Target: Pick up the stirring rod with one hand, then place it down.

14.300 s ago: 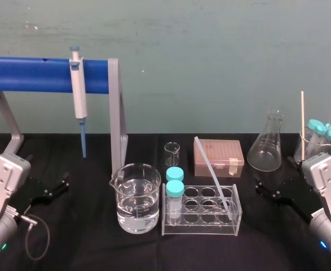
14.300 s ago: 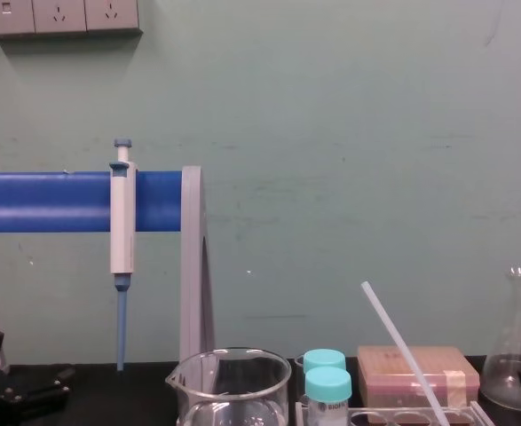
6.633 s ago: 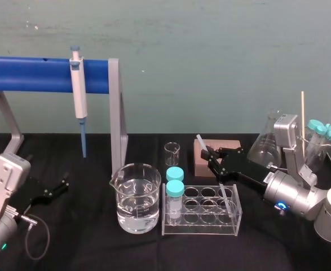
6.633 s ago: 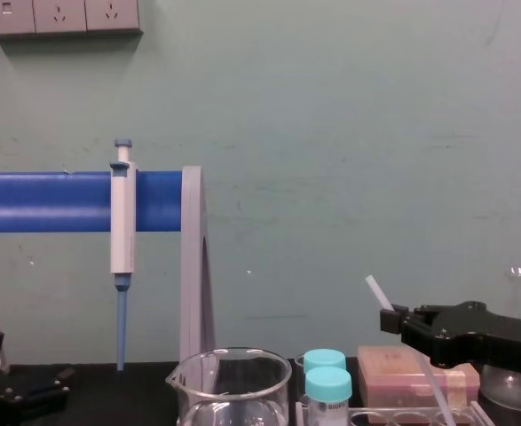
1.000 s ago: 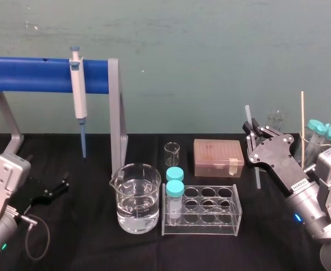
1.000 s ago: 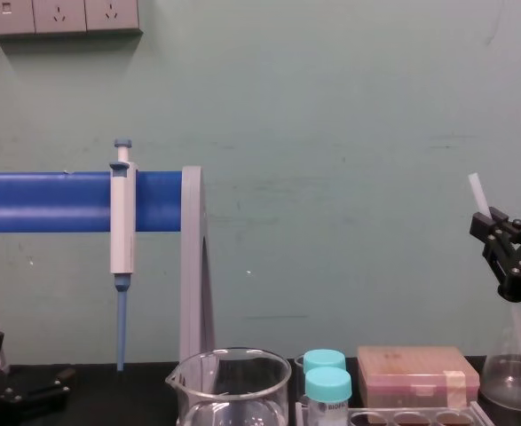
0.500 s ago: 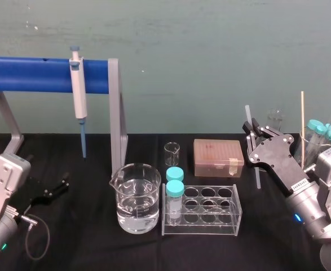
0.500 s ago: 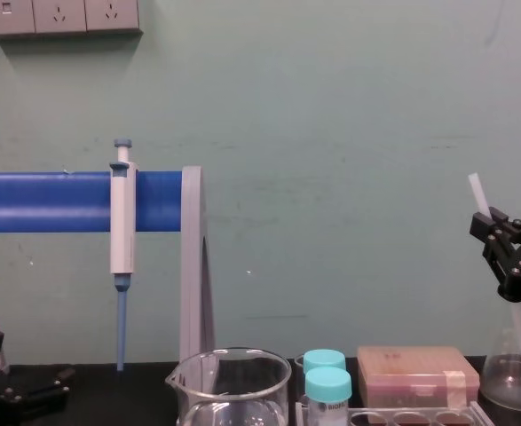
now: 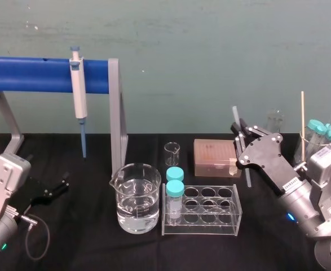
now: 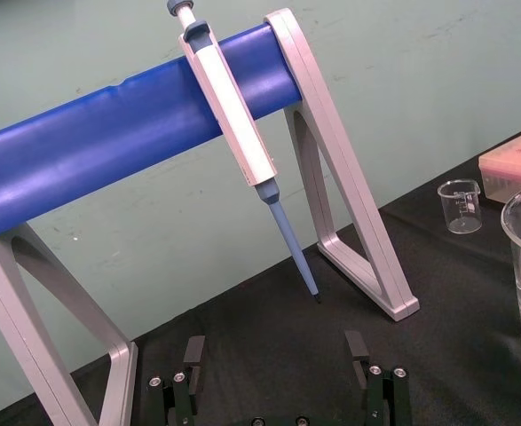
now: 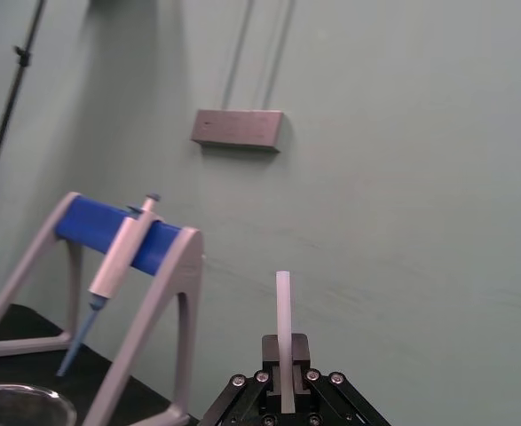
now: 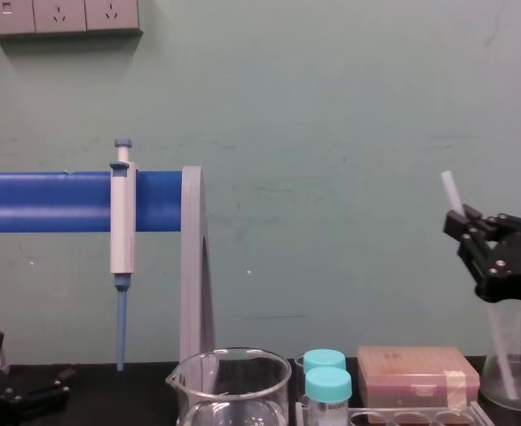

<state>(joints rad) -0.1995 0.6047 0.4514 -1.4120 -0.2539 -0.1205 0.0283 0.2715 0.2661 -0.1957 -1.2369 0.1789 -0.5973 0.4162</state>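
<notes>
Stirring rod (image 9: 246, 169): middle stretch hidden behind the right gripper (image 9: 241, 131), which is clamped on it; top end and lower length are exposed. In the right wrist view, the rod below the fingertips is concealed.

Flask (image 9: 275, 119): body hidden behind that gripper, neck exposed. In the chest view it is cut by the right edge.

Pink box (image 9: 213, 155): right end covered by the gripper.

Beaker (image 12: 233, 382), capped tubes (image 12: 328, 386) and rack (image 12: 409, 416): lower parts cut by the chest view's bottom edge.

Left gripper (image 10: 275, 342): base cut by the left wrist view's bottom edge.

Blue stand (image 9: 35, 74): left end cut by the edge.
</notes>
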